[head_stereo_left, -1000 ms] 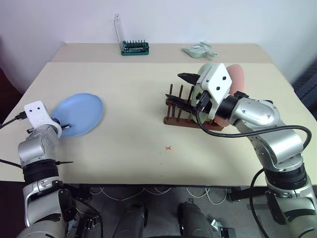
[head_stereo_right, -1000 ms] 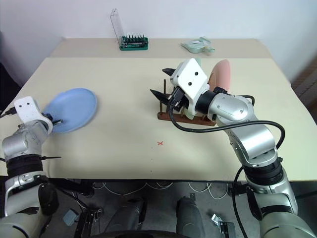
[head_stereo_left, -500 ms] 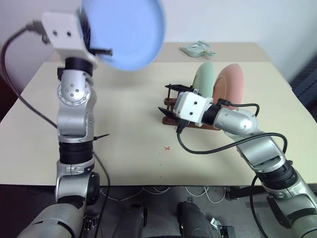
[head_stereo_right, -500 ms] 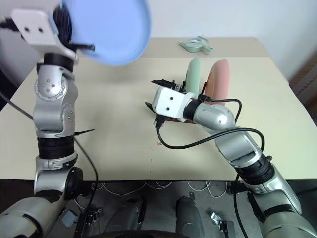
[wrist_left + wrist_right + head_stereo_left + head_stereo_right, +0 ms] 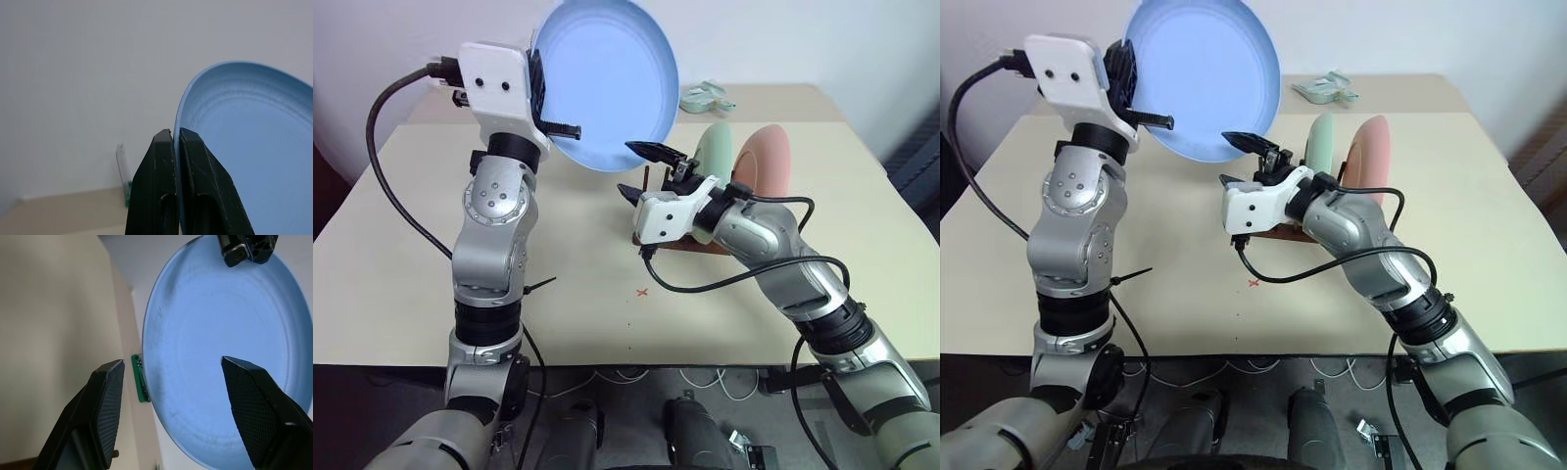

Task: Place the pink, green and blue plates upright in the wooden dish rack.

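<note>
Currently two of three plates seated upright in wooden dish rack (image 5: 656,211), just behind right tool (image 5: 643,168): green plate (image 5: 717,149), pink plate (image 5: 766,162). Blue plate (image 5: 607,78) left, held aloft, rim pinched in left tool (image 5: 176,142). Right tool spread, empty, directly below blue plate. Free pegs judged on rack's near-left end; counter (image 5: 391,255) around rack open.

The two head views look forward and down from above the beige table (image 5: 391,255), sharing nearly the same scene, slightly offset. The left wrist view looks along the clamped left gripper (image 5: 176,142), very close to the round light-blue plate (image 5: 254,147) pinched by its rim. The right wrist view looks between the spread right gripper (image 5: 171,377) fingers at that plate, apparently near it.
</note>
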